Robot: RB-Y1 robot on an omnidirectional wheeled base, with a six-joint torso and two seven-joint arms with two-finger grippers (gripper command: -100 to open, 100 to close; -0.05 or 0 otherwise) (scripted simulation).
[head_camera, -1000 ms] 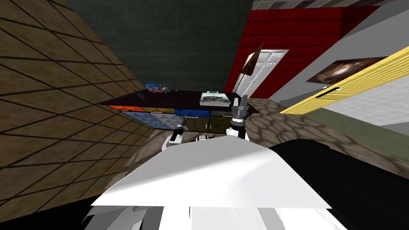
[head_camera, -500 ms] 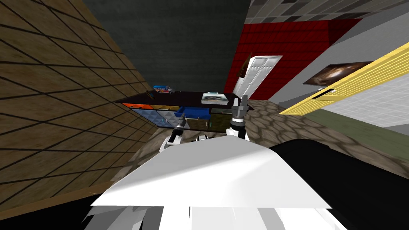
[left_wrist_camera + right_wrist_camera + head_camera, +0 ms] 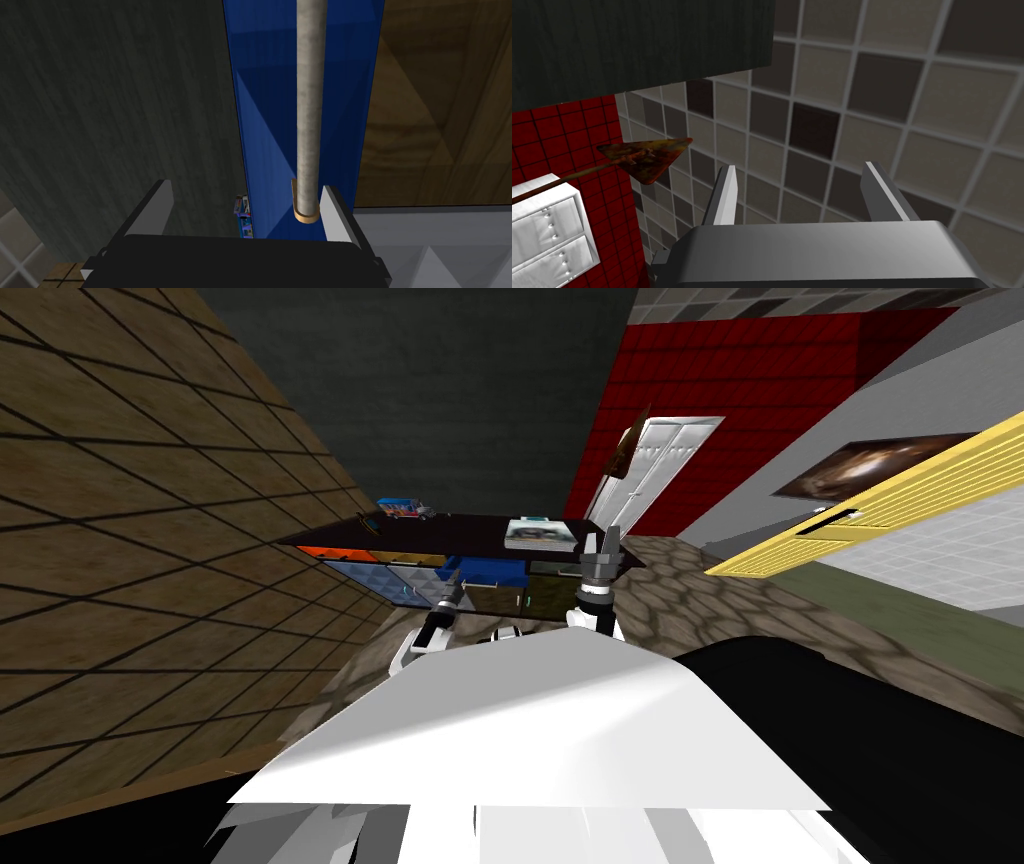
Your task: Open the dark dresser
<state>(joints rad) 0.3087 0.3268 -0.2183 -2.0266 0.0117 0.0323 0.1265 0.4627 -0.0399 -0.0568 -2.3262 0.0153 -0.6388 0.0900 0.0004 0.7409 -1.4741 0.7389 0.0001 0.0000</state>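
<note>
Out farther now — blue drawer [image 3: 492,570]; left claw [image 3: 245,186] spread around its handle [image 3: 308,100] — right claw [image 3: 801,167] spread.

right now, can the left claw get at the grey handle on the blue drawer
Likely yes: the left claw is open and the grey handle of the blue drawer ends between its fingers, close to one, with nothing blocking.

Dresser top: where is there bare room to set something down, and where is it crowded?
Bare: the dresser top between the blue toy vehicle at its far left and the pale flat item toward the right. Crowded: the right end, behind the raised right gripper, and the front at the blue drawer, where the left gripper is.
</note>
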